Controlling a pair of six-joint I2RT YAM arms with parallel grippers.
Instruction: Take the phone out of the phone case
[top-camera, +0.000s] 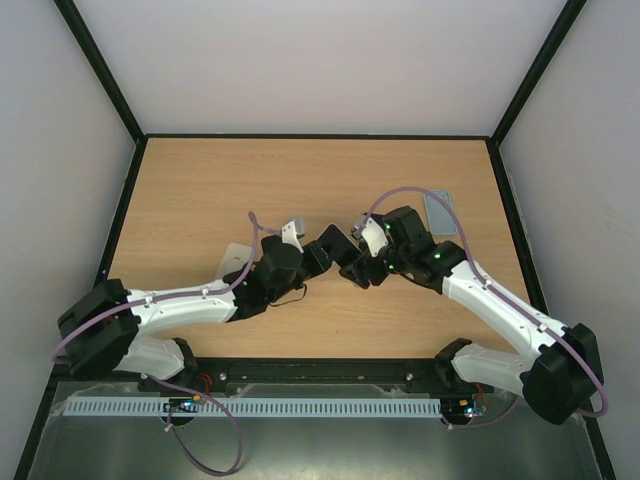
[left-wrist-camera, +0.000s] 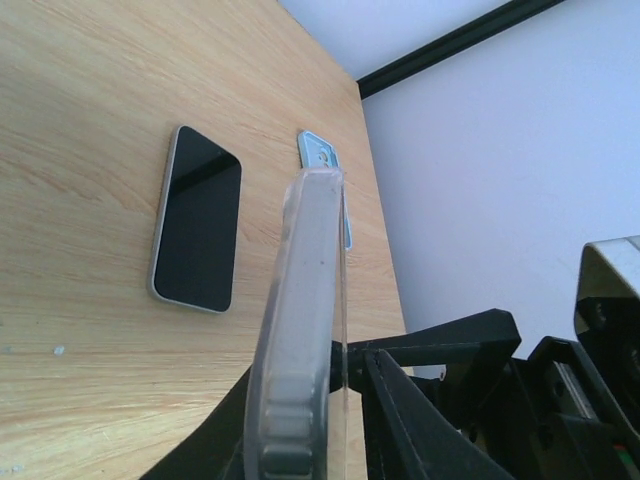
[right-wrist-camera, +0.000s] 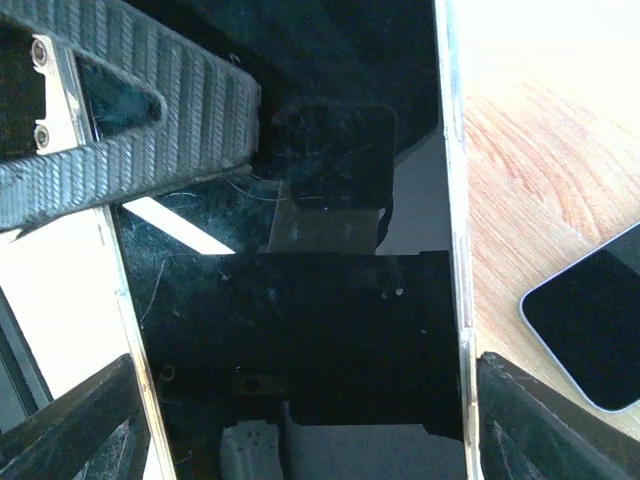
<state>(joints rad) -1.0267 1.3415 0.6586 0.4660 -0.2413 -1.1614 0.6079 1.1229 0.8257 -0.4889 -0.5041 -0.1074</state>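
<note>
Beneath the case (left-wrist-camera: 300, 300), the wooden worktop (top-camera: 300, 180) carries everything else. Over it the left arm (top-camera: 180, 305) and right arm (top-camera: 500, 300) reach in from either side and meet at the case, which is held up off the wood. The case is clear and holds the phone (right-wrist-camera: 320, 330), its black screen facing the right wrist camera. The right jaws are closed on the case across its two long sides. The left jaws sit astride one edge of the case, a ribbed finger (right-wrist-camera: 130, 100) lying over a corner of the screen; whether they pinch it I cannot tell. A second phone (left-wrist-camera: 195, 232) lies flat, screen up, apart from the case. A blue cover (top-camera: 440, 210) lies flat farther from the case, to its right.
</note>
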